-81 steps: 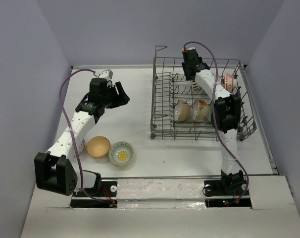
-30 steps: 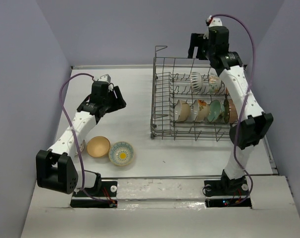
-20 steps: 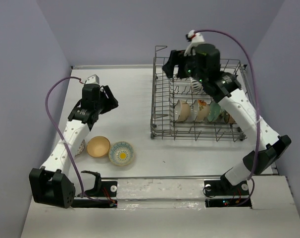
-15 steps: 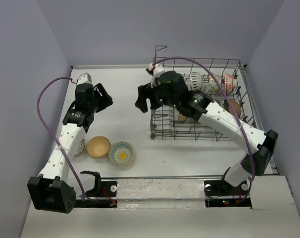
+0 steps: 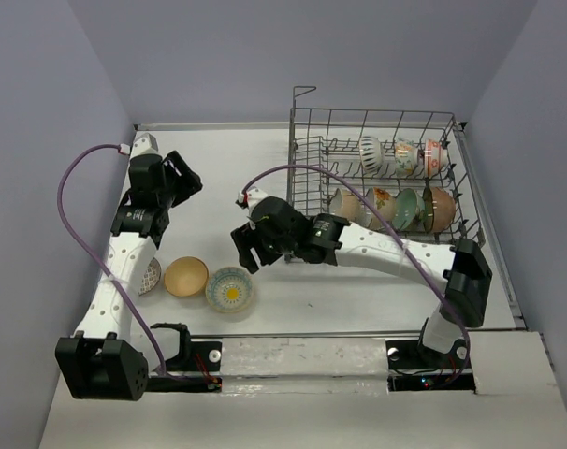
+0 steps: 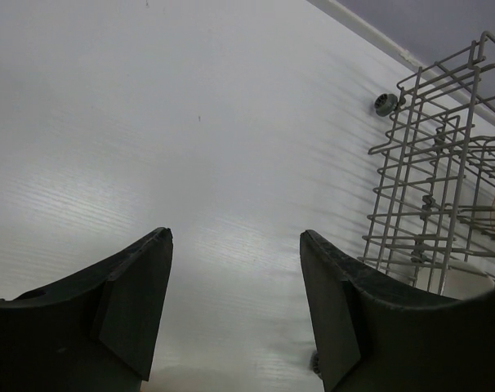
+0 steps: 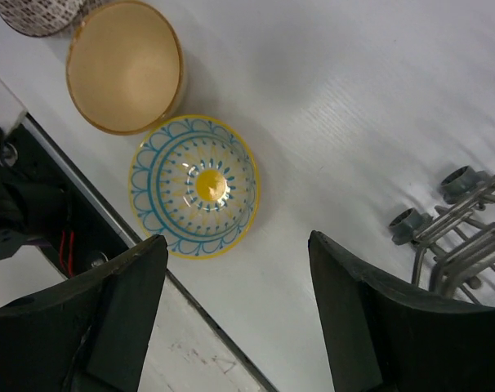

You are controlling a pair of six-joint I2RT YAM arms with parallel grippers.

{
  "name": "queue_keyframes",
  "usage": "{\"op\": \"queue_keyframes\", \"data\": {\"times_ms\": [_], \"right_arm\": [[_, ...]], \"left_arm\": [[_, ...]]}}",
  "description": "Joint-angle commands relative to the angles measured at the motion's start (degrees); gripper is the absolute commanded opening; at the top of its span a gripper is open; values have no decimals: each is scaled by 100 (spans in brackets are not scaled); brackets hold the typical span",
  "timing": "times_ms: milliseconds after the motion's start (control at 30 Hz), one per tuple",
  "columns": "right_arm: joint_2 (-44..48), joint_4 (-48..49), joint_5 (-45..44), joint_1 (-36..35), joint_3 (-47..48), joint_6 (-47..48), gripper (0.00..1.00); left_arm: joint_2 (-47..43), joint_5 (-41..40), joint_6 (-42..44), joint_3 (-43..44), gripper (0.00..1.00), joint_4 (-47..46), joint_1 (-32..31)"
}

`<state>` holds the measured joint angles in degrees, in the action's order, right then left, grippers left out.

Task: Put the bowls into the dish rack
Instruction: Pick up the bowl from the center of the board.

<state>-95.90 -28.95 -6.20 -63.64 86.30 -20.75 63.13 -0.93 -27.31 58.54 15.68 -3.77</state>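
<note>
Bowls (image 5: 382, 206) on edge in dish rack (image 5: 305, 192); three outside.

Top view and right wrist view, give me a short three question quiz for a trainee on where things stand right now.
1. True or false: the right gripper is holding a bowl.
2. How many bowls sit on the table outside the dish rack? A one, B three, C five.
3. Which bowl lies nearest below the right gripper?
Key: 1 false, its jaws are open and empty. 2 B: the patterned bowl, the tan bowl and the blue-rimmed bowl. 3 the blue-rimmed bowl.
</note>
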Motion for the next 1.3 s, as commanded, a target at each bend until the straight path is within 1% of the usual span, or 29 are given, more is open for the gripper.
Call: {"op": "queue_keyframes", "data": {"times_ms": [0,33,67,267,433,667,700,767,967,1000,1033,1200,1267], "right_arm": [[-297,380,-40,-157,-245,-218,75],[-324,451,4,-158,-359,-271,75],[-385,539,22,-158,-394,-297,75],[-693,785,153,-158,-597,-421,74],[-1044,935,338,-158,-615,-447,74],[-1431,961,356,-158,-457,-465,73],[-1519,979,408,-158,-448,-473,70],[-1598,1005,470,-158,-421,-473,69],[-1827,1032,567,-158,-351,-456,59],[-1836,1032,567,-158,-334,-456,57],[-1836,1040,567,-158,-333,-456,56],[-1854,1049,567,-158,-316,-438,47],[-1871,1067,760,-158,-307,-438,41]], "left_arm": [[15,67,24,149,73,-320,78],[15,67,24,122,73,-355,87],[32,241,24,113,73,-373,104],[32,321,42,-53,73,-470,201],[59,409,59,-159,73,-540,263],[85,523,77,-185,73,-566,324],[85,532,77,-203,73,-575,324],[85,550,86,-212,73,-584,324],[85,594,77,-247,73,-593,324],[76,603,77,-247,73,-601,472],[76,611,77,-247,73,-593,482],[76,655,59,-273,73,-610,500],[76,655,68,-273,73,-610,509]]}}
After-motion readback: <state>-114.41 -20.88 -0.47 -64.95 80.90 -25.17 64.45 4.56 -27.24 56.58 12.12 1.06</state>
